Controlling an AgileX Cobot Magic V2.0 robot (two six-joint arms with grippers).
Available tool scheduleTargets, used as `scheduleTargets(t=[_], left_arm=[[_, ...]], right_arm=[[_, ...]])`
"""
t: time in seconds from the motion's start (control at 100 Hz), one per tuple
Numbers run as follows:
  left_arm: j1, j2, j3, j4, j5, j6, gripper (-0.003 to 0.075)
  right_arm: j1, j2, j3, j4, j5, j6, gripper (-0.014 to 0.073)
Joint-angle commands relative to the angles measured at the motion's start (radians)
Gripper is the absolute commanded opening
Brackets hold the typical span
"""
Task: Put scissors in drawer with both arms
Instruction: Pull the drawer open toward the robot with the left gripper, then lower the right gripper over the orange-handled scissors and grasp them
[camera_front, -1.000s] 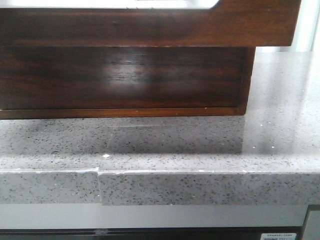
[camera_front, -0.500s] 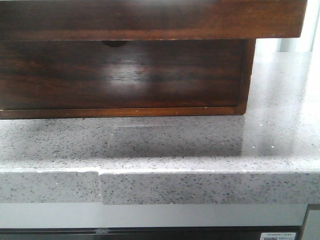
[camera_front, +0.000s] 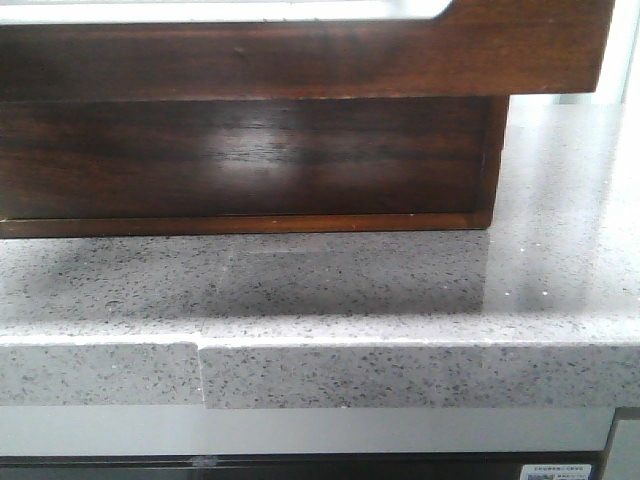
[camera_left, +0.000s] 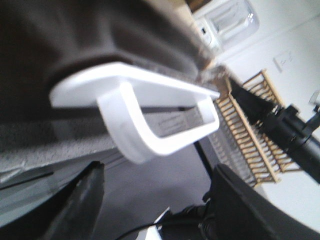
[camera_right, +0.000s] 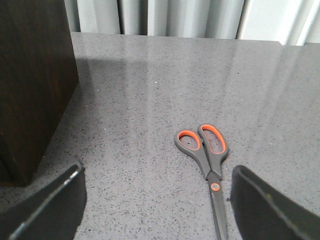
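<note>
I see drawer (camera_front: 300, 55) pulled out over counter (camera_front: 400, 290). Left gripper (camera_left: 155, 200) wide open, holding nothing. Right gripper (camera_right: 155, 200) spread wide above scissors (camera_right: 207, 165), not touching.

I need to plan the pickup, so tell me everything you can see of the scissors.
The scissors show only in the right wrist view. They lie flat and closed on the grey speckled countertop, apart from the dark wood cabinet. The handles are dark grey, seemingly plastic, with orange-lined finger loops, one bigger than the other. An orange-ringed pivot joins them to dark blades running out of the picture. Nothing but the countertop touches them; the right gripper hovers with its jaws open, the blades between them.
</note>
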Motion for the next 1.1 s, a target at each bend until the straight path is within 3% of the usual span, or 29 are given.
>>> scheduleTargets(t=[0.0, 0.22, 0.47, 0.61, 0.79, 1.09], left_arm=[[-0.005, -0.008, -0.038, 0.007, 0.046, -0.012, 0.0426], [-0.005, -0.107, -0.083, 0.302, 0.02, -0.156, 0.0421], [-0.005, -0.288, -0.276, 0.893, -0.021, -0.382, 0.042], [-0.005, -0.33, -0.329, 1.174, -0.056, -0.461, 0.0421], [-0.005, -0.326, -0.329, 1.236, -0.186, -0.456, 0.0421], [-0.009, -0.322, -0.329, 1.238, -0.335, -0.447, 0.042]], right_arm=[[-0.008, 0.014, -0.035, -0.009, -0.072, -0.01, 0.0534], [-0.008, 0.014, -0.035, -0.023, -0.072, -0.01, 0.0534], [-0.008, 0.014, -0.035, -0.023, -0.046, -0.01, 0.0534], [-0.008, 0.033, -0.058, -0.036, 0.06, 0.006, 0.0534], [-0.008, 0.159, -0.136, -0.223, 0.259, 0.161, 0.0534], [-0.056, 0.452, -0.22, -0.214, 0.294, 0.185, 0.0533]])
